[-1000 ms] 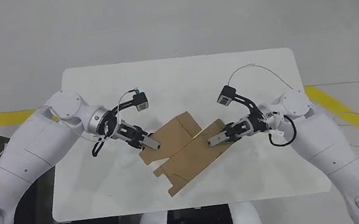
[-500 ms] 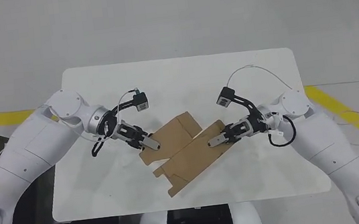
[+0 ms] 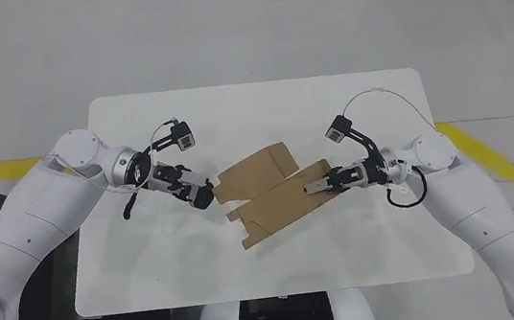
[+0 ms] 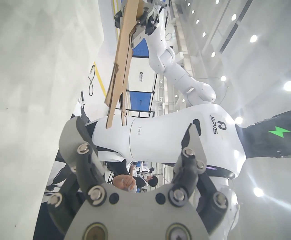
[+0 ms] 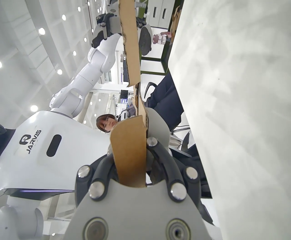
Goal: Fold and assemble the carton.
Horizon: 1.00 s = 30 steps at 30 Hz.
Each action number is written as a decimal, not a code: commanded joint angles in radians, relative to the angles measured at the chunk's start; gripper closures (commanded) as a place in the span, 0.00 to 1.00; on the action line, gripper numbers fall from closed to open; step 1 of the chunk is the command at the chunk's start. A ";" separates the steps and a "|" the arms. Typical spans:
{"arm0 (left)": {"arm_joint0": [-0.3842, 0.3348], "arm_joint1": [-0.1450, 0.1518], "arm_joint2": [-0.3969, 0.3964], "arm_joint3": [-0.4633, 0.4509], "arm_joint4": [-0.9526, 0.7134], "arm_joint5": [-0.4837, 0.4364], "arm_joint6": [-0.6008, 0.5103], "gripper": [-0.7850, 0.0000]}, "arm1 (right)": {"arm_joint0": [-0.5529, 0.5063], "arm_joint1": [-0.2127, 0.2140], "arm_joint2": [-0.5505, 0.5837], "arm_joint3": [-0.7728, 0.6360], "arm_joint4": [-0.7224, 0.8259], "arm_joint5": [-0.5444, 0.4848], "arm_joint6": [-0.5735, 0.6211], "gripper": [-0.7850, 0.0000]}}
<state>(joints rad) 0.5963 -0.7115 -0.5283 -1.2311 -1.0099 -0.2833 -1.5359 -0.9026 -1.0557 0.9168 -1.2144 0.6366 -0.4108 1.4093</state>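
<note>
White table (image 3: 155, 269) under the carton, stretching well beyond it on all sides; pale floor with a yellow line farther out.

Brown carton (image 3: 277, 201) next: flattened, two long panels side by side and slightly offset, not yet opened into a box. Edge-on in the left wrist view (image 4: 120, 63), a thin double layer, seemingly lifted clear of the tabletop rather than resting on it; hard to confirm from above. Probably kept raised to let the panels swing apart without dragging.

At one end of the carton, right gripper (image 3: 311, 188): fingers pressed together on the carton (image 5: 129, 147), with cardboard running straight out from between them. Likely serving as the anchor, gripping one end and leaving the rest free for the other arm.

Just beside the carton's opposite end, left gripper (image 3: 205, 195): fingers (image 4: 84, 141) spread wide, nothing between them, nearest cardboard corner close to one finger but apart from it. Presumably lined up to take that free edge and work against the held end, opening the flat sleeve. Worth minding: thin board, easily creased, and easily slipped from a one-ended pinch.
</note>
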 commanded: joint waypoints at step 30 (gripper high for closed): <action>0.083 -0.068 -0.147 -0.039 0.099 0.020 0.361 0.00 | -0.139 0.001 0.066 -0.083 -0.024 0.004 -0.250 1.00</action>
<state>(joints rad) 0.6745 -0.7803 -0.6681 -1.2671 -0.9115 -0.2642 -1.1754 -1.0399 -1.0541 0.9809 -1.2977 0.6136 -0.4088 1.1623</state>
